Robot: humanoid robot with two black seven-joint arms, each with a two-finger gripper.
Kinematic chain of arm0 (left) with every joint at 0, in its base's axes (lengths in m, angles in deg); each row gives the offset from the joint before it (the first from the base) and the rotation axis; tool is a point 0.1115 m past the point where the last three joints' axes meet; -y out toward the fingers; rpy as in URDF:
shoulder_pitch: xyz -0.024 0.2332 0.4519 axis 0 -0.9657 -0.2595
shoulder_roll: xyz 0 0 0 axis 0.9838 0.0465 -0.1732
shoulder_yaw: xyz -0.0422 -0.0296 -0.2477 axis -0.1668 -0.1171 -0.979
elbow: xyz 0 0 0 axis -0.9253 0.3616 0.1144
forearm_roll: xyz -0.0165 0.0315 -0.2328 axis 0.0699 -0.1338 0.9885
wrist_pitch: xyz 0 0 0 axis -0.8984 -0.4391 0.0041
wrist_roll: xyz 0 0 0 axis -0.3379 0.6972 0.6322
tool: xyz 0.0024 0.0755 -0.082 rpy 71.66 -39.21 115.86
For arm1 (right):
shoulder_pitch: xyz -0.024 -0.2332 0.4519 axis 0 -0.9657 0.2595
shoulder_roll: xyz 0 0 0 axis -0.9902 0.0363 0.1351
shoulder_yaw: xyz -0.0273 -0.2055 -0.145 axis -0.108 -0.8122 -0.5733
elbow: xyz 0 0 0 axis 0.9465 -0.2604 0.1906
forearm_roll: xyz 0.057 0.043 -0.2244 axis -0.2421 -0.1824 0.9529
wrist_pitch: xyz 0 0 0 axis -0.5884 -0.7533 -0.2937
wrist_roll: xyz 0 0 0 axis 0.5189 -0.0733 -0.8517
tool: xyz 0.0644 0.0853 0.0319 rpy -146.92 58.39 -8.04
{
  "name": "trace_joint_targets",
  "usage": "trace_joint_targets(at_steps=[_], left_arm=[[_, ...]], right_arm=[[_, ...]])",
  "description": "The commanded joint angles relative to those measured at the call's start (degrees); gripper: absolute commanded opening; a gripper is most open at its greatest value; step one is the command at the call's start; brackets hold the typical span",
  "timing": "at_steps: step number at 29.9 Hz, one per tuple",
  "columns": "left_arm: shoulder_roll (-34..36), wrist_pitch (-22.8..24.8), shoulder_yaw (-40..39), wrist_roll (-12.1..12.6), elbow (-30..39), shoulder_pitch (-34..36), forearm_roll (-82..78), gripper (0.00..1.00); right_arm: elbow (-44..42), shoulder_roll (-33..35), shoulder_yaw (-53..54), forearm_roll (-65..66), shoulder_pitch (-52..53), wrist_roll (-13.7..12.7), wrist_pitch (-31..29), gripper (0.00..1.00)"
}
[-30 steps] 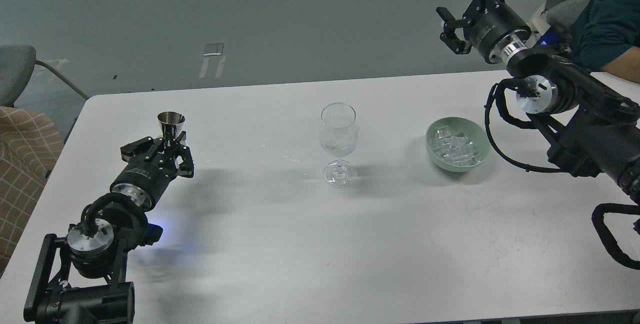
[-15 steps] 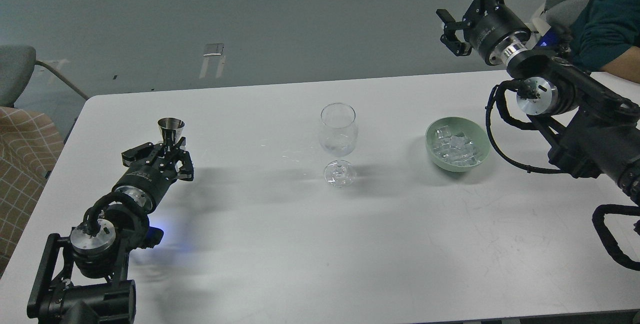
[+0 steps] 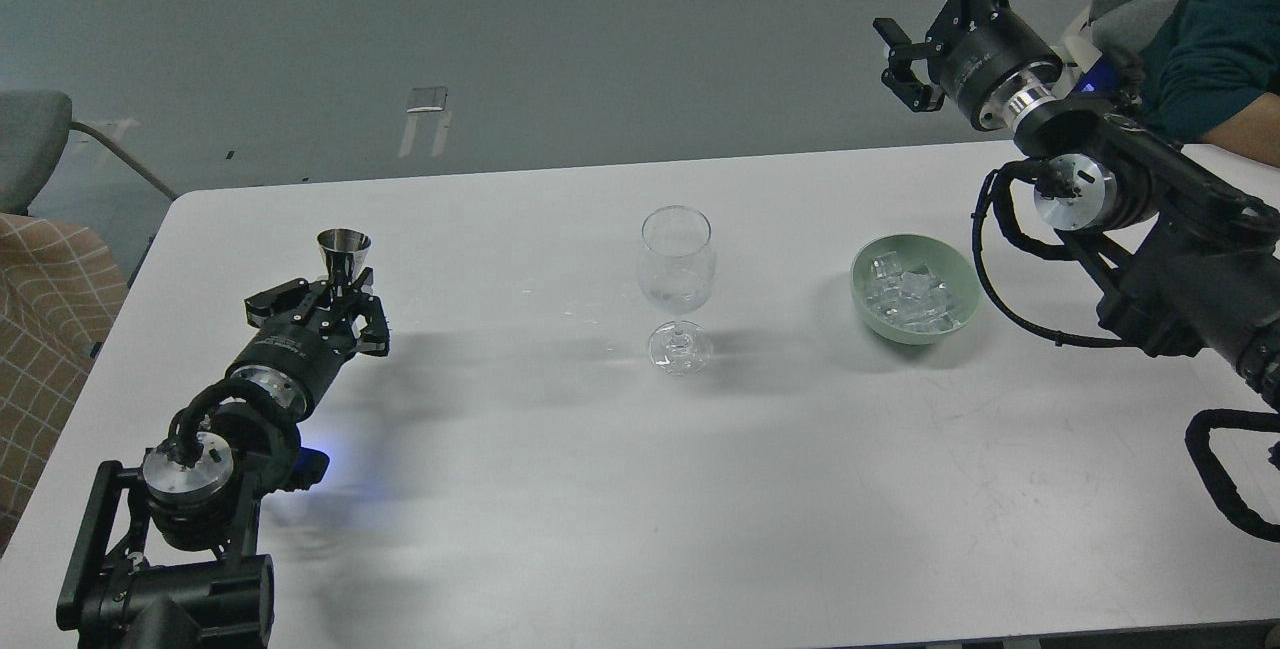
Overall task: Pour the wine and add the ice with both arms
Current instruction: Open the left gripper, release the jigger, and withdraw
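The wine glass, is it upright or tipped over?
Upright. The wine glass stands on its foot on the table, with its open rim on top, between the metal cup and the ice bowl.

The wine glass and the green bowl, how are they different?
The wine glass is clear and tall on a stem; the green bowl is low and solid-coloured. The bowl holds ice; the glass shows none. Both stand upright on the white table.

Even, cool overhead lighting is seen throughout; focus is sharp. Soft grey shadows are cast on the white table (image 3: 640,489) toward 3 o'clock of the wine glass (image 3: 677,274) and beneath the bowl (image 3: 915,289). A blue glow is visible at 8 o'clock.
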Motion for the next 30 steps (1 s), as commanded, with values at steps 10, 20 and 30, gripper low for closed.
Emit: trace_joint_targets(at_steps=[10,20,30], left_arm=[[0.2,0.6,0.4,-1.2,0.1,0.2,-0.5,0.23],[0.1,0.7,0.4,-1.7,0.2,0.5,-0.3,0.00],[0.3,0.5,0.7,-1.9,0.1,0.4,-0.3,0.38]], right_arm=[[0.0,0.0,0.0,0.0,0.0,0.0,0.0,1.00],[0.0,0.0,0.0,0.0,0.0,0.0,0.0,1.00],[-0.1,0.0,0.0,0.0,0.0,0.0,0.0,1.00]])
